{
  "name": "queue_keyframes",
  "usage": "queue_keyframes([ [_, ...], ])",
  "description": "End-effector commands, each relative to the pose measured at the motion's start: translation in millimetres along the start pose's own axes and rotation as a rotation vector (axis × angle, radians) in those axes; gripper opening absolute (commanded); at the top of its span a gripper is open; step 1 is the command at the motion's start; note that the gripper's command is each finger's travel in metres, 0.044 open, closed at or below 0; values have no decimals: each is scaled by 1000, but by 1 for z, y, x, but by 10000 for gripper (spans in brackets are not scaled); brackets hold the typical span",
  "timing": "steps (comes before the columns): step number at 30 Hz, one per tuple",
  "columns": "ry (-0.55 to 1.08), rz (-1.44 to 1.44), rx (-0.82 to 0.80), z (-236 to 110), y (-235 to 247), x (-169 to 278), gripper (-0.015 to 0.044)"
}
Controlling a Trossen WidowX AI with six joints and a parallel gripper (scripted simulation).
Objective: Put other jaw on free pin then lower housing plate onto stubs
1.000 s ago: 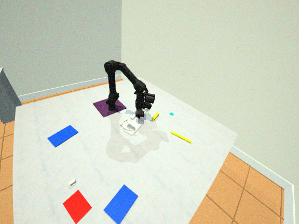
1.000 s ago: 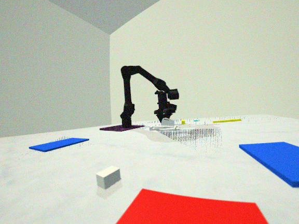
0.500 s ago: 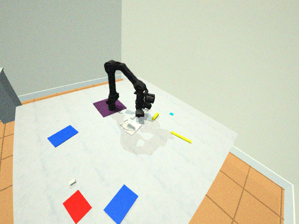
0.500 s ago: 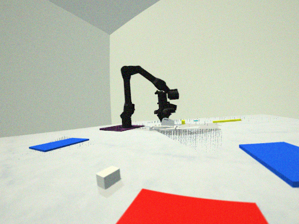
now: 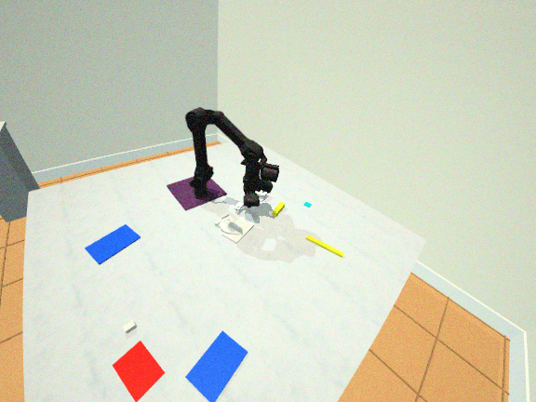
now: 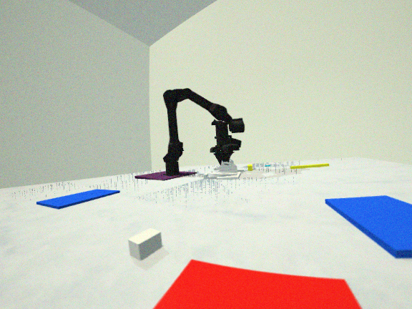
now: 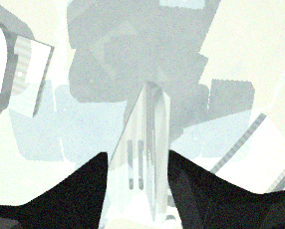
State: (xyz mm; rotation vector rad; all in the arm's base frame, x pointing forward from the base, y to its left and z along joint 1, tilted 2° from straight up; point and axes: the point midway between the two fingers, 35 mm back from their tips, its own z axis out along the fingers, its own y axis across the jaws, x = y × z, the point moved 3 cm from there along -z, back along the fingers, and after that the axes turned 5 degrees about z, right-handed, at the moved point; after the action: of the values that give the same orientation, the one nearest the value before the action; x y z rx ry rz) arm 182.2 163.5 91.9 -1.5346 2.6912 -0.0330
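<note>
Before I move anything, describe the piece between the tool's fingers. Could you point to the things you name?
The pale, whitish piece (image 7: 140, 149) is held in the tool (image 7: 137, 158), a black finger against each side. It narrows to a point ahead of the fingers, with a ridge running lengthwise and two dark parallel slots or grooves in one face. The surface looks smooth; material and lower end are unclear.

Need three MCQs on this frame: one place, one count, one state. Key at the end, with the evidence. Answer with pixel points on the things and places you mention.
1. What does the arm's foot stand on?
A) red sheet
B) purple mat
C) blue sheet

2. How many blue sheets are there?
A) one
B) two
C) four

3. How is the pincer?
A) shut on a pale part
B) wide open
C) shut on nothing

1 B: the foot meets the purple mat (image 5: 179, 194) (image 6: 148, 177).
2 B: one blue sheet (image 5: 113, 244) (image 6: 79, 198) at left, another blue sheet (image 5: 217, 366) (image 6: 379, 222) nearer the camera.
3 A: the pincer (image 7: 137, 158) has a pale part (image 7: 159, 134) between its fingers.
</note>
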Motion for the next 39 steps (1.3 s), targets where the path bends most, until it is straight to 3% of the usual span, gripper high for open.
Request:
queue_keyframes([
  [1,-12,1,3,-16,0,-2,134],
  [15,-11,-2,5,-59,0,2,134],
  [24,-11,11,5,-59,-1,2,134],
  [39,-11,300,6,-59,-24,13,134],
])
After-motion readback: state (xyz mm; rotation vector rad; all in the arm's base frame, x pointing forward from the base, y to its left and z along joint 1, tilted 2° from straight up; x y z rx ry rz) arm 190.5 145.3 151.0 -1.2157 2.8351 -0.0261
